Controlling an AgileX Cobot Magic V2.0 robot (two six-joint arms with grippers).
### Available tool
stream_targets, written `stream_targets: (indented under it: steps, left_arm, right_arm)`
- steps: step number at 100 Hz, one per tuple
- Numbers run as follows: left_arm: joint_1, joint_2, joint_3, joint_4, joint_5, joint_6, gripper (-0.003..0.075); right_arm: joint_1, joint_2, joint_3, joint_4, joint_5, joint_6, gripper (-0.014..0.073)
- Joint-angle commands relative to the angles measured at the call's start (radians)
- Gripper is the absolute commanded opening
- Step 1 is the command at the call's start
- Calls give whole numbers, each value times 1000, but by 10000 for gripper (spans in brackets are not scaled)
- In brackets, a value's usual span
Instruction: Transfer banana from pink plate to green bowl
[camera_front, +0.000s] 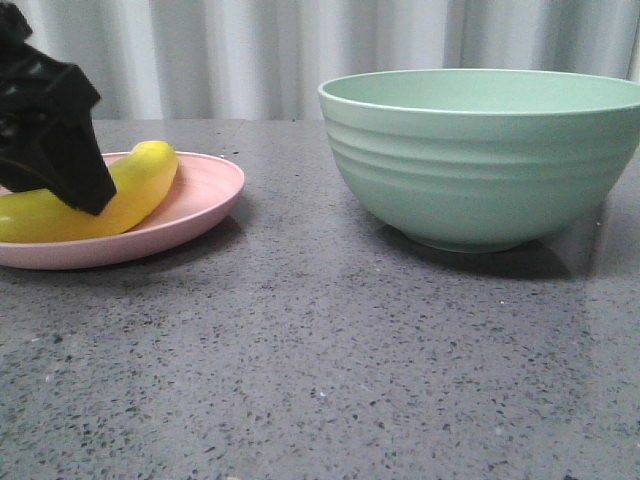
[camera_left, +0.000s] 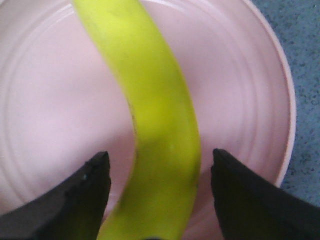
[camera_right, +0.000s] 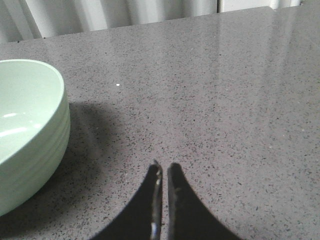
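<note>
The left gripper (camera_left: 159, 170) stands spread over the plate (camera_left: 50, 100), one finger on either side of the banana (camera_left: 155, 115), which lies on the plate and runs lengthwise through the gap, neither finger touching it. In the front view this gripper (camera_front: 95, 205) hides the banana's (camera_front: 140, 180) middle, and the bowl (camera_front: 480, 160) stands well apart, on the table (camera_front: 320, 350). The right gripper (camera_right: 163, 172) hangs clenched on nothing just above the table (camera_right: 225, 100), the bowl (camera_right: 30, 130) near, off to one side
</note>
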Motion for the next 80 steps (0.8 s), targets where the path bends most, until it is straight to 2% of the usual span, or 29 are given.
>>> stream_targets:
  steps: [1, 15, 22, 58, 68, 80]
  left_arm:
    - [-8, -1, -38, -2, -20, 3, 409]
    - [-8, 22, -38, -2, -20, 3, 403]
    - [-8, 26, -38, -2, -20, 3, 368]
    - [-8, 28, -40, 0, -43, 3, -20]
    - [-8, 28, -61, 4, -36, 15, -20]
    - [-8, 25, -115, 3, -2, 55, -20]
  right_arm:
    - [3, 15, -31, 2, -76, -3, -70]
    - [3, 15, -31, 2, -76, -3, -70]
    - [3, 15, -31, 2, -76, -3, -70]
    - [3, 15, -35, 2, -76, -3, -70]
    - [3, 15, -59, 4, -44, -3, -70]
    - [9, 19, -137, 4, 58, -5, -70]
